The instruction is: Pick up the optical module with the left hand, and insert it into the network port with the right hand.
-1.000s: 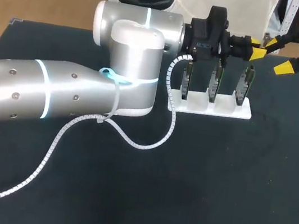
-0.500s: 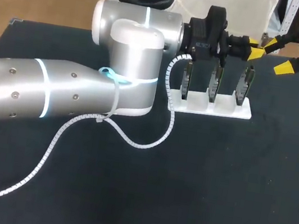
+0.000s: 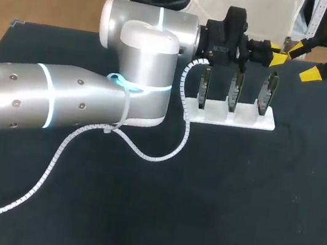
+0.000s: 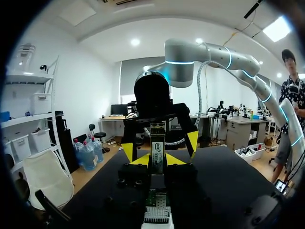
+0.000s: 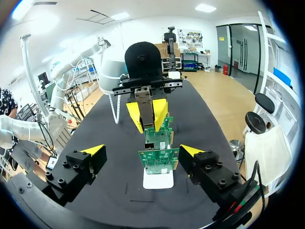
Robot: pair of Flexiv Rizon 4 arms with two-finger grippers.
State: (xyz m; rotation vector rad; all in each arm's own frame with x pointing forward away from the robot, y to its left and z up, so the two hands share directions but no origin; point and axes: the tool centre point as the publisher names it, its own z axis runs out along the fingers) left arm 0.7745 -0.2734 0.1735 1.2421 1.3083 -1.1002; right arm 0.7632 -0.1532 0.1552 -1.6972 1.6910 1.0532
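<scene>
Gripping the optical module (image 5: 146,104), L claw (image 5: 147,115) is clenched on it from both sides, just above the end board (image 3: 268,92) of a white rack (image 3: 238,119) w/ three boards. R claw (image 3: 304,61) hangs released nearby, facing it.

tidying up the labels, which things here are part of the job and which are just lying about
For the job: optical module in left gripper; right gripper, open; three circuit boards in white rack.
Just there: black table; spiral cable.
</scene>
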